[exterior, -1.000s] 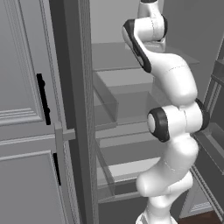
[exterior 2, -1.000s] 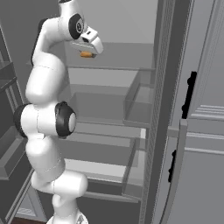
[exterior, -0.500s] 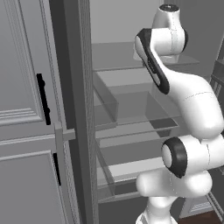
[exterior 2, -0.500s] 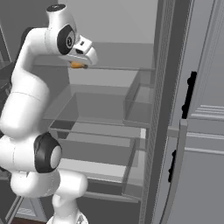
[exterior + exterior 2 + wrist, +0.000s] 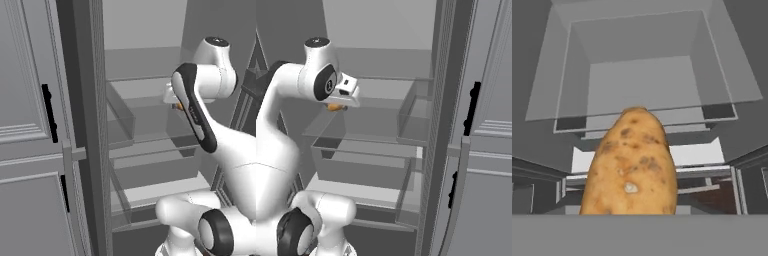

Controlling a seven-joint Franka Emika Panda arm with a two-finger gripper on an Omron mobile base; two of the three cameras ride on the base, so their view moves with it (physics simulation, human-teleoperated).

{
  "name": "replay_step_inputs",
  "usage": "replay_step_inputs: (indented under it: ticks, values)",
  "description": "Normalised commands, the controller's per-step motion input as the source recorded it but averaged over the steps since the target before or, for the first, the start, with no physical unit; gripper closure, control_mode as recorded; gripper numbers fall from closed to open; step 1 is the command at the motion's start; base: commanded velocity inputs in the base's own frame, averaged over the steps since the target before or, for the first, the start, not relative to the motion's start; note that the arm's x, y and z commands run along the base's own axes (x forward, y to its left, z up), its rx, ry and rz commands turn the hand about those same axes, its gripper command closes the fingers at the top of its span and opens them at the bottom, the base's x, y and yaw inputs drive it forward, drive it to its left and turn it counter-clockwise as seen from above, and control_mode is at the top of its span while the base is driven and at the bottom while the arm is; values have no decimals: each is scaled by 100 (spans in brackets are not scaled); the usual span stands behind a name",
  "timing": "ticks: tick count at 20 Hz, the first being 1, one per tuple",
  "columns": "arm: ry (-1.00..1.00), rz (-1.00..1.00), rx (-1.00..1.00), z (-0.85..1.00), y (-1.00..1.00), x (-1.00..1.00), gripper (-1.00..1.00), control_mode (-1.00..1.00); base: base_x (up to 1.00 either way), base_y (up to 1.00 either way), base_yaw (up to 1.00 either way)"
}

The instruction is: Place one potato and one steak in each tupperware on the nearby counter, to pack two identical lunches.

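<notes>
The tool is clamped on a potato, held in the air above the clear drawers inside the open fridge.

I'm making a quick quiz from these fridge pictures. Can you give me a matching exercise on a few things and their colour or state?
Things:
1. potato
2. claw
3. door handles
4. fridge drawer

Descriptions:
A. black
B. see-through grey, nothing in it
C. orange-tan with brown spots
D. shut on the potato

Pairs: 1-C, 2-D, 3-A, 4-B
</notes>
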Motion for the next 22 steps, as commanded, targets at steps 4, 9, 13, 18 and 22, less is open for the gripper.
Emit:
replay_step_inputs:
  ticks: [4,9,13,18,22]
  values:
    - [20,24,-3,-100,0,-100,100,-100,0,0,0]
    - [23,14,-1,-71,1,-76,100,-100,0,0,0]
    - [12,1,0,-12,3,-31,100,-100,0,0,0]
    - [2,0,0,-7,0,-37,100,100,-40,0,0]
    - [0,0,0,0,0,0,100,100,-100,0,0]
